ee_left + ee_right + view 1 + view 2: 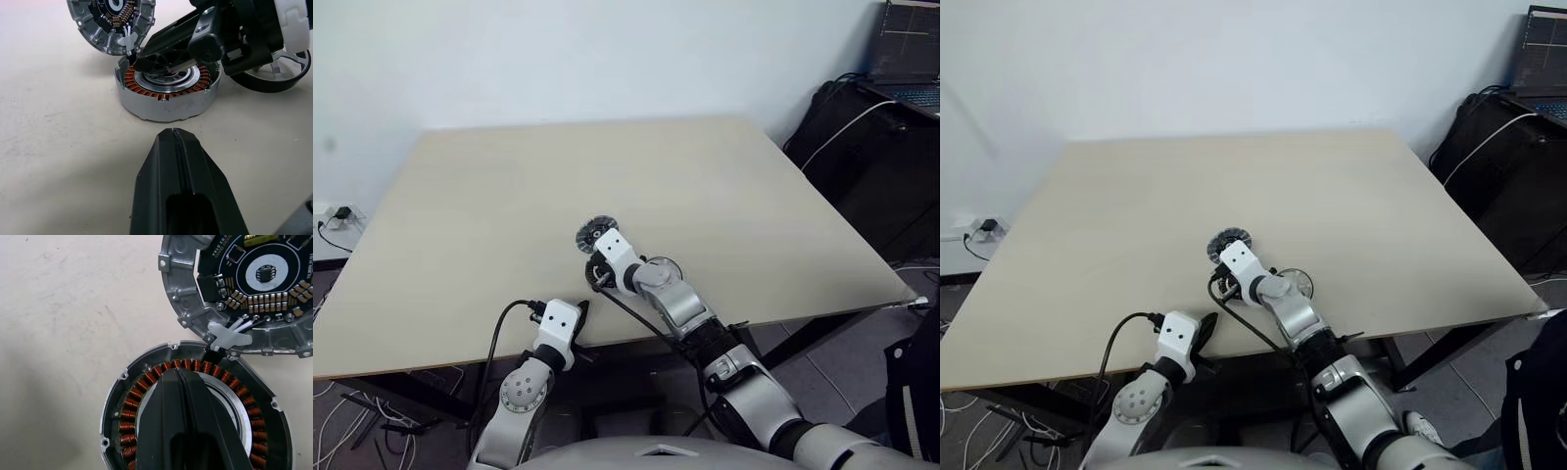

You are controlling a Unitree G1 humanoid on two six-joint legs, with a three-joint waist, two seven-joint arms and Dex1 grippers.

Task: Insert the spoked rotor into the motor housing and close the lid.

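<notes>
Your right gripper [178,377], fingers clenched on nothing, hangs over the open motor housing [168,90], while the spoked rotor [274,73] lies on the surface just beside it, nearer this arm than your clenched left gripper [173,134].

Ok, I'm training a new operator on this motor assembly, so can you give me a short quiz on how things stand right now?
1. True or false: the spoked rotor already sits inside the motor housing.
2. Where is the lid? A: closed on the housing. B: lying beside the housing, circuit side up. C: at the table's far edge.
3. Fill in: the right hand is shut, with its tip over the ____.

Key: 1 false; 2 B; 3 motor housing.
</notes>
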